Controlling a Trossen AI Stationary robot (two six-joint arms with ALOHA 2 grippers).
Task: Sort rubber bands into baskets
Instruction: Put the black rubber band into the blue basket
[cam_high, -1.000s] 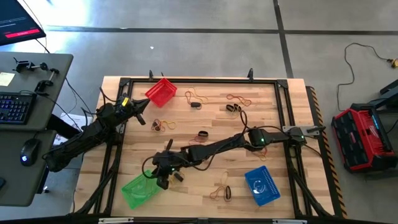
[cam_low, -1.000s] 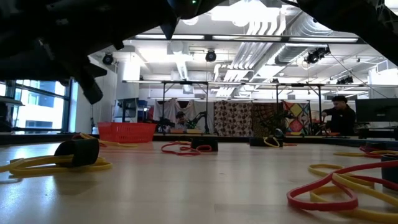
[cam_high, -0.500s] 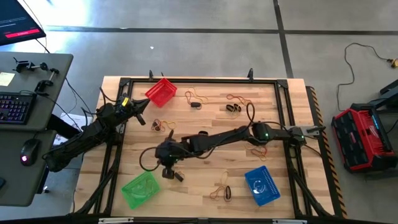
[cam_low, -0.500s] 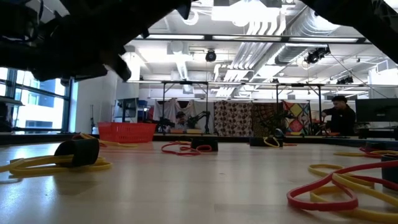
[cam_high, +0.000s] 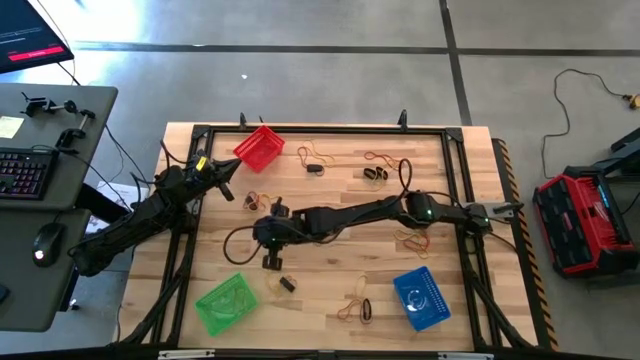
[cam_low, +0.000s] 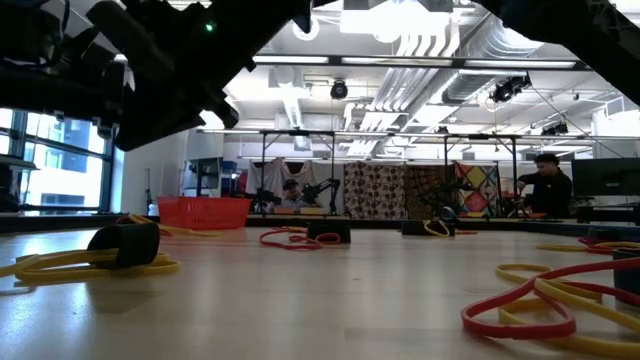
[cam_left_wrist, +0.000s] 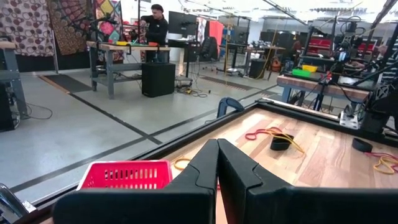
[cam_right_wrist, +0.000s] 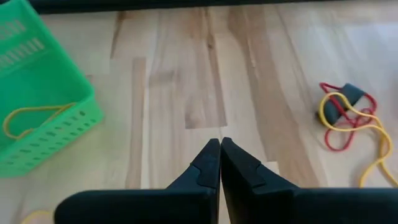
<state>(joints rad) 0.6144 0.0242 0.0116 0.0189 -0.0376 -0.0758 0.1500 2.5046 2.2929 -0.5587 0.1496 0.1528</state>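
On the wooden table stand a red basket (cam_high: 260, 147) at the far left, a green basket (cam_high: 225, 305) at the near left and a blue basket (cam_high: 420, 297) at the near right. A yellow rubber band (cam_right_wrist: 31, 118) lies in the green basket (cam_right_wrist: 37, 112). Loose rubber bands lie in clusters (cam_high: 315, 160), (cam_high: 380, 165), (cam_high: 262, 202), (cam_high: 355, 308). My right gripper (cam_high: 271, 264) (cam_right_wrist: 219, 142) hangs shut and empty over bare wood, beyond the green basket's far right corner. My left gripper (cam_high: 228, 192) (cam_left_wrist: 217, 155) waits shut at the table's left edge, near the red basket (cam_left_wrist: 124, 174).
A black band with a tan one (cam_high: 284, 284) lies just near of my right gripper. A tangle of red, yellow and black bands (cam_right_wrist: 345, 112) lies on the wood ahead of it. Black frame rails (cam_high: 320, 128) border the table. A person stands in the room beyond (cam_low: 545, 185).
My right gripper has left the green basket's far right corner, going up and toward the table's far edge and turning about its wrist. The green basket and the bands on the table have stayed where they were.
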